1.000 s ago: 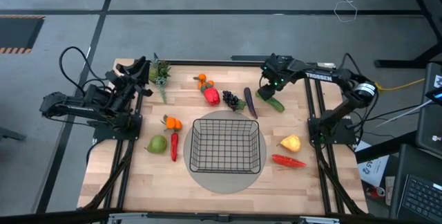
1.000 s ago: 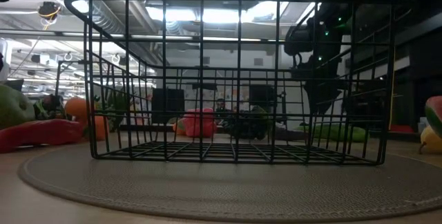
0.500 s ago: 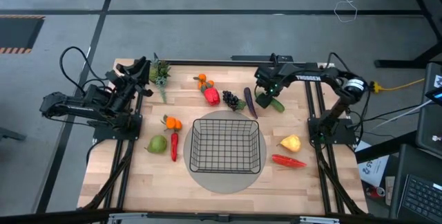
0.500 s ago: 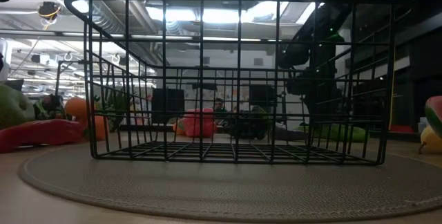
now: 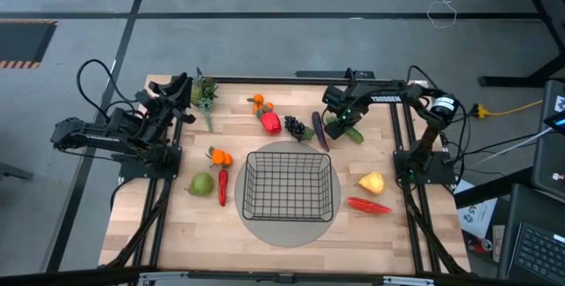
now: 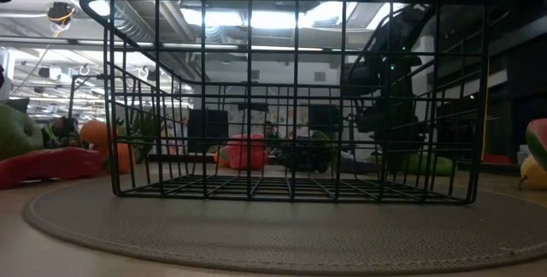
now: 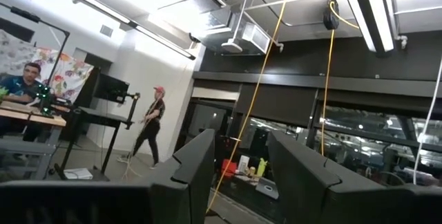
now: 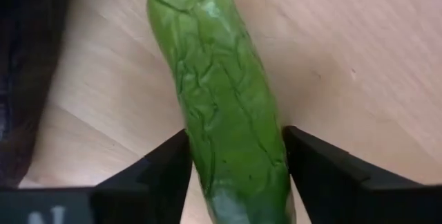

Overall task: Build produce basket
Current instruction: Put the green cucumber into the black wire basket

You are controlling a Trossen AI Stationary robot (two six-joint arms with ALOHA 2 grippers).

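The black wire basket [image 5: 291,184] stands on a round grey mat in the middle of the table, with nothing in it. The green cucumber [image 5: 352,133] lies flat on the wood to the far right of the basket. My right gripper [image 5: 338,124] is down over it, shut on it; the right wrist view shows the cucumber [image 8: 221,106] between the two fingers. The other produce lies loose around the basket. My left gripper [image 5: 181,87] waits open at the table's far left corner, pointing out into the room [image 7: 242,182]. My right gripper pinches the cucumber between its two fingers, one finger [image 8: 166,165] on each long side of its body [image 8: 238,162]. The fingers come from above, pointing down, and lie across it. The cucumber still lies on the table, most of its length reaching out beyond the fingers.
Close to the left of the cucumber lie the purple eggplant [image 5: 319,131], dark grapes [image 5: 298,130] and red pepper [image 5: 271,124]. Oranges [image 5: 258,103] and a leafy sprig [image 5: 205,96] lie farther left. Left of the basket: orange, green fruit, red chili [image 5: 222,187]. Right: yellow fruit [image 5: 372,183], chili [image 5: 368,205].
My right gripper has moved toward the table's near edge and a little left, and has come down onto the cucumber. The cucumber and the rest of the produce have stayed in place.
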